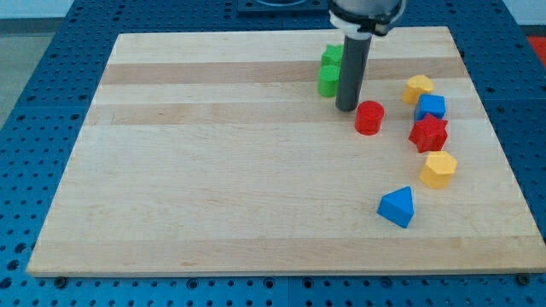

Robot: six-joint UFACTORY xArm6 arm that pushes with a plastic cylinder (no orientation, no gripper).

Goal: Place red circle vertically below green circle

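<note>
Almost there: tip (346,109) (bare rod, no claw, gripping nothing) beside red circle (369,118), sitting below-right of green circle (328,80), needs leftward nudge.

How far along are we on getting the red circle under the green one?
Nearly done, not finished. My tip sits just left of the red circle, close to or touching it, with the green circle partly hidden behind the rod, beside a second green block. The red circle lies lower than the green circle but off to the view's right. Left to do: nudge it leftward until it sits directly below.
</note>
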